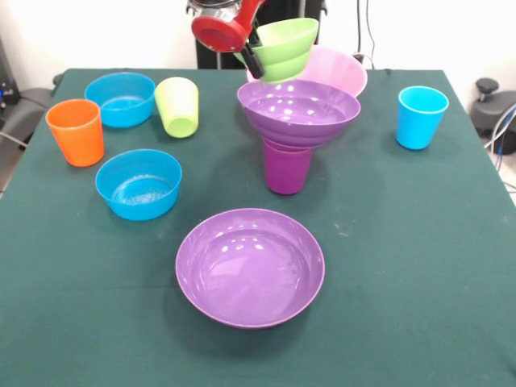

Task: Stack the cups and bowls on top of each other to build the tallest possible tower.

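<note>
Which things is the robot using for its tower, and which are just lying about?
In the job: tool holding the green bowl; purple bowl on the purple cup.

Waiting to be stacked: second purple bowl, two blue bowls, pink bowl, orange cup, lime cup, light blue cup.

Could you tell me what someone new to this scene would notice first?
The end effector holds the green bowl tilted in the air, just above the tower at the table's middle: a wide purple bowl sitting on the purple cup. A second purple bowl lies alone in front.
</note>
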You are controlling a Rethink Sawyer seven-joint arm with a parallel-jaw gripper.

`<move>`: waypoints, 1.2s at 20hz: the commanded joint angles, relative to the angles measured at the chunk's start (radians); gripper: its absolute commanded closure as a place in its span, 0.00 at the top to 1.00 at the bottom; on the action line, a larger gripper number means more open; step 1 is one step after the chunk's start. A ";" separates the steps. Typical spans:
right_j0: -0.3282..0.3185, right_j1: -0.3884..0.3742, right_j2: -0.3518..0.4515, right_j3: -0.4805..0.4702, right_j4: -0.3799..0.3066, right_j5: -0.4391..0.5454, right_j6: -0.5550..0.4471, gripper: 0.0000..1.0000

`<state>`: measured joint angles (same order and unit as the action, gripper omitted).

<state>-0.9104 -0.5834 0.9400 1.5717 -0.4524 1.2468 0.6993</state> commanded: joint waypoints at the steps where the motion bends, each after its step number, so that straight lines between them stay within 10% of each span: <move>1: 0.052 0.001 -0.065 -0.062 -0.036 -0.099 0.082 0.00; 24: 0.181 0.052 -0.227 -0.072 -0.071 -0.171 0.158 0.00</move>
<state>-0.7892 -0.5847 0.8226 1.5597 -0.4663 1.1151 0.6995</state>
